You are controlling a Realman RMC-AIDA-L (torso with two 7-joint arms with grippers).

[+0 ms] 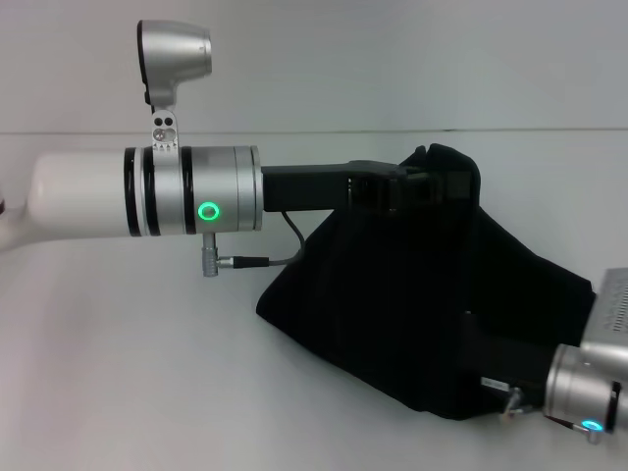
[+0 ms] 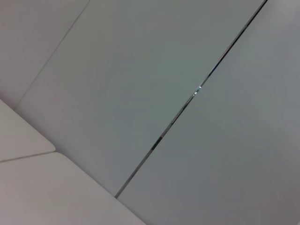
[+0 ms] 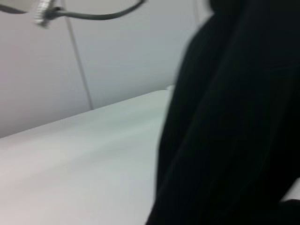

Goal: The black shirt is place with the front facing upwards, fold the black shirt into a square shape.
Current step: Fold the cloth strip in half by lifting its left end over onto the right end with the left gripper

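The left gripper (image 1: 417,186) holds the shirt (image 1: 412,314) at its peak, cloth draping down toward the right gripper (image 1: 481,368), whose grip cannot be told.

Head camera looks forward-down over worktop (image 1: 128,373); right wrist camera sits close against black shirt (image 3: 234,122) (shared); left wrist faces wall panels (image 2: 140,70).

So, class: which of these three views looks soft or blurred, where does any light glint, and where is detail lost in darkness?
Right wrist view: the black shirt is soft-edged and featureless. Left wrist view: a small glint on the dark seam between pale panels. Head view: the shirt's folds vanish into black around the left gripper; a green ring glows.
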